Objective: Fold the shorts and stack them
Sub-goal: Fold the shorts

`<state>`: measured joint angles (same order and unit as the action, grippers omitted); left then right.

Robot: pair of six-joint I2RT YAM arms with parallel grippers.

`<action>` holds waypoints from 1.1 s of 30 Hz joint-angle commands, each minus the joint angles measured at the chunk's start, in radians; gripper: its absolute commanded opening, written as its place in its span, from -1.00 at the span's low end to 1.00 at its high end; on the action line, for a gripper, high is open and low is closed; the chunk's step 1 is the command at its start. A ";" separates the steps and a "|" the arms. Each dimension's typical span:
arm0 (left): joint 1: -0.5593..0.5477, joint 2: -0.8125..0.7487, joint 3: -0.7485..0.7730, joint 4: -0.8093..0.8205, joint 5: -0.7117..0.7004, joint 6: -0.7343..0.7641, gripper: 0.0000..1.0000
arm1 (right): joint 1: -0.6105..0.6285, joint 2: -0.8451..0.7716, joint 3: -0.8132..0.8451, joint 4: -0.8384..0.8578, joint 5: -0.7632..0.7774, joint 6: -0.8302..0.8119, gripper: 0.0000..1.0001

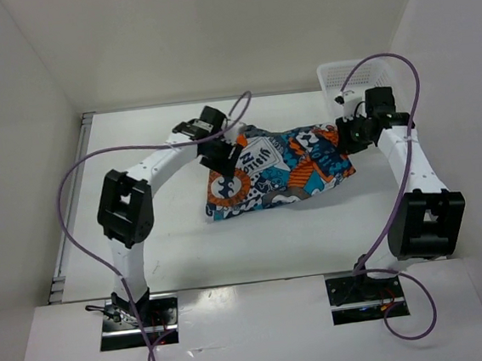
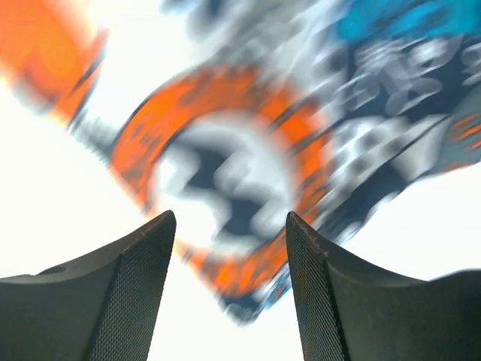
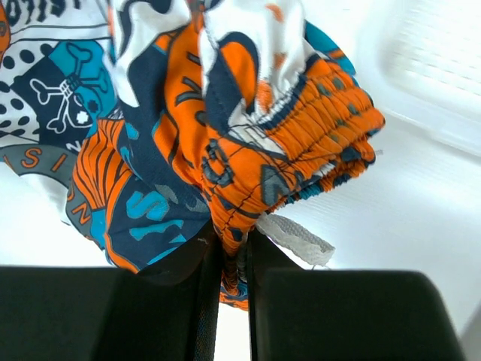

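Blue, orange, white and black printed soft fabric shorts (image 1: pixel 279 172) lie spread out over the white table (image 1: pixel 264 246), with the right end held up, between your two arms. You should judge the folding as barely under way: the cloth looks doubled over in places, yet no flat, squared fold shows and nothing is stacked. Your right gripper (image 3: pixel 234 239) has its jaws nearly together, pinching the bunched orange elastic waistband at the right end of the shorts. A white strip (image 3: pixel 297 239), perhaps the drawstring end, hangs just beside the fingers. Your left gripper (image 2: pixel 229 222) hangs over the left end with its jaws well apart and nothing between them, though that wrist view is blurred. Behind the right arm, the white plastic mesh basket (image 1: pixel 359 71) sits in the far right corner, near the waistband, and could crowd any lift on that side
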<state>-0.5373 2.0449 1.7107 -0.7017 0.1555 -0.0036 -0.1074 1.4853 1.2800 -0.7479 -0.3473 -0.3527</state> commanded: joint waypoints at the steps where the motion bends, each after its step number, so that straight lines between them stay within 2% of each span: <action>1: 0.059 -0.017 -0.065 0.016 0.008 0.004 0.36 | -0.011 -0.054 0.088 -0.019 0.041 0.015 -1.00; 9: 0.068 0.187 0.038 0.015 0.044 0.004 0.36 | -0.011 0.039 0.229 -0.079 0.117 0.015 -1.00; 12: 0.068 0.224 0.056 0.015 0.067 0.004 0.36 | 0.034 0.075 0.309 -0.090 0.154 0.027 -1.00; 13: 0.068 0.234 0.056 0.015 0.100 0.004 0.33 | 0.102 0.075 0.309 -0.090 0.206 0.027 -1.00; 16: 0.068 0.261 0.067 0.015 0.165 0.004 -0.02 | 0.237 0.096 0.309 -0.070 0.260 0.027 -1.00; 17: 0.068 0.261 0.076 0.005 0.179 0.004 -0.12 | 0.251 0.127 0.309 -0.070 0.260 0.058 -1.00; 18: 0.068 0.270 0.076 0.005 0.193 0.004 -0.31 | 0.262 0.144 0.333 -0.070 0.260 0.070 -1.00; 21: 0.068 0.270 0.076 0.005 0.213 0.004 -0.54 | 0.313 0.213 0.387 -0.050 0.327 0.086 -1.00; 26: 0.086 0.259 0.076 0.005 0.223 0.004 -0.58 | 0.472 0.296 0.487 -0.015 0.384 0.179 -1.00; 33: 0.086 0.259 0.076 0.005 0.223 0.004 -0.60 | 0.589 0.464 0.670 0.015 0.410 0.308 -1.00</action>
<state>-0.4526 2.2642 1.7916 -0.6693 0.3588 -0.0055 0.4511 1.9137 1.8568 -0.7982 0.0322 -0.1261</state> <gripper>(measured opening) 0.201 0.180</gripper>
